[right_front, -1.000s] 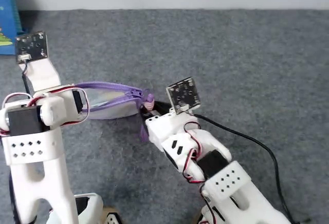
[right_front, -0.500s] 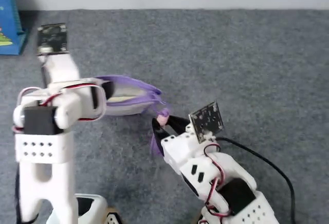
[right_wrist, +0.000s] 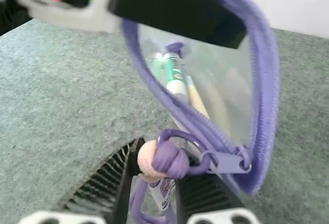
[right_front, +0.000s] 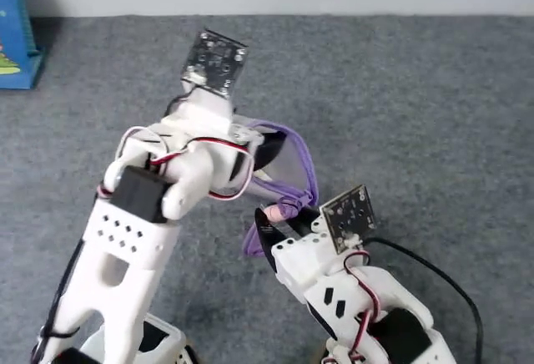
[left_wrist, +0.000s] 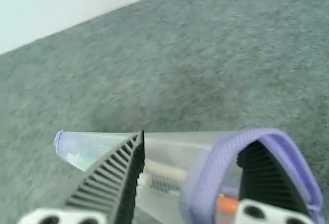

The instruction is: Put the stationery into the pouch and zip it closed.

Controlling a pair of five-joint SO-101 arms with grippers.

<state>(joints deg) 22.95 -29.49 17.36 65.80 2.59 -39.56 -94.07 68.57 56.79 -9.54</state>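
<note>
1. Clear plastic pouch (right_front: 302, 159) with a purple zip edge: we see it held up off the grey felt-like table surface (right_front: 417, 88), hanging between the two arms near the middle of the table
2. We find the left gripper (right_front: 265, 151) open around the pouch's body. In its own wrist view (left_wrist: 195, 149) the ribbed black fingers (left_wrist: 121, 175) stand wide apart, and the purple edge loops over one of them
3. We see the right gripper (right_front: 269, 222) lower down, at the pouch's near corner. Its fingers (right_wrist: 110, 188) are drawn close together on the purple pull cord (right_wrist: 169, 160), right at the knot (right_wrist: 154, 183)
4. A round peach bead (right_wrist: 147, 161) sits against that knot, and the cord's loose tail (right_front: 250, 243) dangles below
5. We note the purple zip slider (right_wrist: 226, 161) near the pouch's corner (right_wrist: 226, 85), joined to the cord
6. Inside the pouch we make out a green pen (right_wrist: 172, 75) and a cream pencil (right_wrist: 198, 100), side by side against the clear wall
</note>
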